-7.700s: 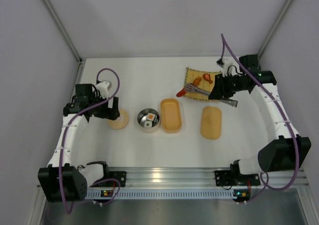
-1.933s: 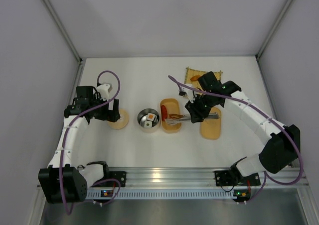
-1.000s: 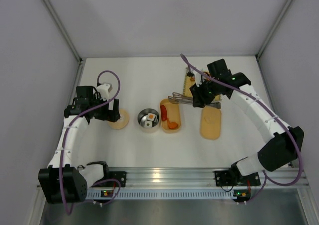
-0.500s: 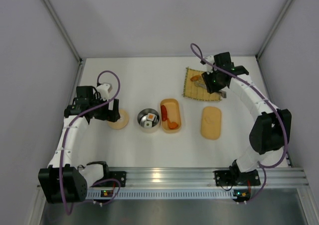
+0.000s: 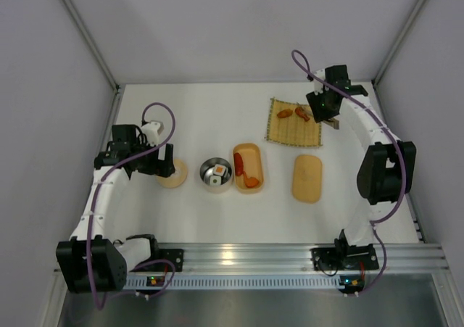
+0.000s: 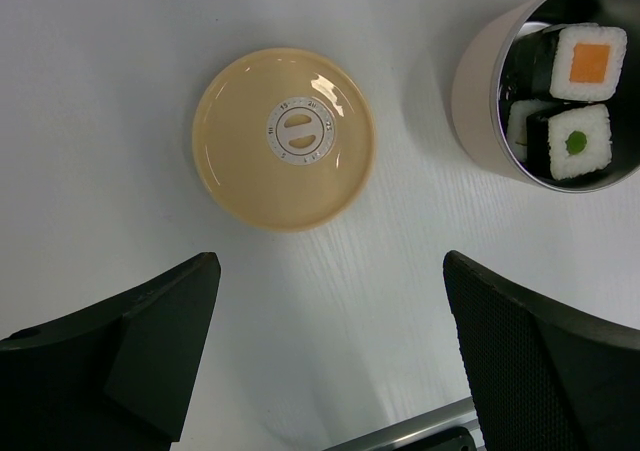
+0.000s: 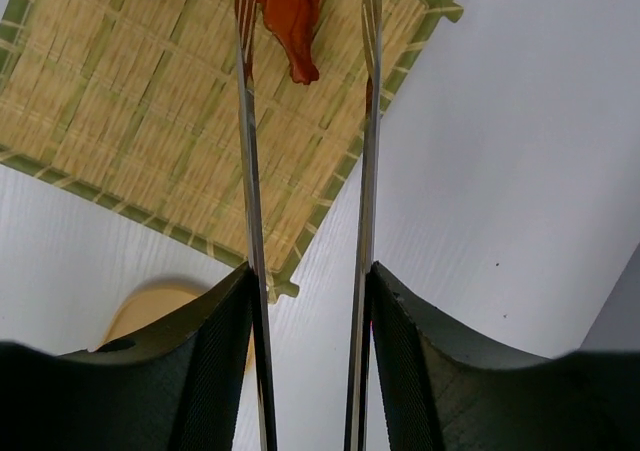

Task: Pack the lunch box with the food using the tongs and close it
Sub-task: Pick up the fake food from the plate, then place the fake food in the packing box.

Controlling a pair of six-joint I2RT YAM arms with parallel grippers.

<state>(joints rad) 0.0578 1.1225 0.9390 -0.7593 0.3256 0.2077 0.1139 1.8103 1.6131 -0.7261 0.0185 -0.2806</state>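
My right tool (image 7: 310, 311) grips the tongs (image 7: 250, 171).
Their arms flank a red chicken drumstick (image 7: 295, 16), upper centre; my left tool (image 6: 330, 311) hangs wide open.

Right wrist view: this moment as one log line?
right fingers: clamped on slim grey metal tongs | tongs: arms apart above green-edged bamboo mat, red drumstick-shaped piece seen between them | left fingers: open, empty

Lab enclosure, grey panel walls (image 5: 217, 30), aluminium base rail (image 5: 246, 258)
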